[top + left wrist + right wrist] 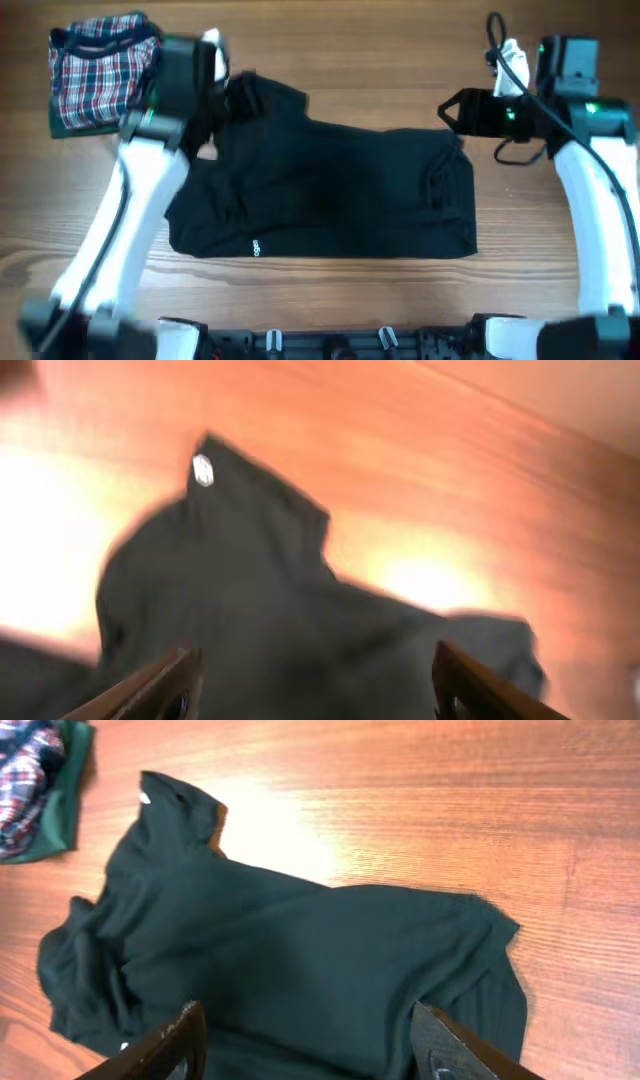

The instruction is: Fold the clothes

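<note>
A: Nearest the lens in each wrist view, 2 dark fingers are seen spread wide. The left gripper and the right gripper are both parted, and nothing is held between the jaws.

B: And where is the black shirt found?

A: It is laid across the middle of the table as a wide band from left to right. Its left end is bunched, with a flap poking toward the far edge by the left gripper. Its right end is ridged, just beside the right gripper.

B: What is judged likely to go wrong?

A: If only the top layer is pinched at either end, the layers beneath may be left behind and the fold skewed. If the fingers are lowered onto the bunched part, the soft fabric may be dragged rather than lifted.

B: Is anything else at risk?

A: The plaid garment is set at the far left corner, near the left arm, and could be caught by a wide sweep. If the 2 ends are lifted unevenly, the cloth may be twisted.
</note>
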You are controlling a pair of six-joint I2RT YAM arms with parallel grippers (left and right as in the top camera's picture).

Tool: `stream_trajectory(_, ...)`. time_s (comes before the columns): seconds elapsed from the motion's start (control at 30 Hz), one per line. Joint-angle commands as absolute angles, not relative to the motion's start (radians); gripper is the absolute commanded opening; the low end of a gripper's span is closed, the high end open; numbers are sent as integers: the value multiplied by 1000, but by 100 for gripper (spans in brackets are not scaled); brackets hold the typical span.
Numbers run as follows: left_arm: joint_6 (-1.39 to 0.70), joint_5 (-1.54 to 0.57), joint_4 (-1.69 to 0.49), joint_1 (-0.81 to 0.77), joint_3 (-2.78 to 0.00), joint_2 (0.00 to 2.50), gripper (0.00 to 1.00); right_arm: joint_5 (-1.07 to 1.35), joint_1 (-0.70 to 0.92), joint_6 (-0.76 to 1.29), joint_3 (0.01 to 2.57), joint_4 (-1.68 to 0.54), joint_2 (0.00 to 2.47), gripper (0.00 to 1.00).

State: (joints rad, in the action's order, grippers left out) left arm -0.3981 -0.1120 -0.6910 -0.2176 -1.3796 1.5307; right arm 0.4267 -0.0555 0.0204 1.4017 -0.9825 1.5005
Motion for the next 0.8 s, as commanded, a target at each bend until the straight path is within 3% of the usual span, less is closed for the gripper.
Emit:
stream_trajectory(0.0, -234, 44, -625, -218, -1519, 1750, 81, 446, -55, -27, 1420, -1000, 1554, 69)
stream_trajectory(0.27, -115, 99, -330, -184, -1525, 2038, 81, 421, -55, -53, 1418, -1041, 1554, 72)
stream_trajectory(0.77, -86, -15, -142, -160, -1525, 2255, 73, 393, -55, -49, 1418, -1053, 1554, 72)
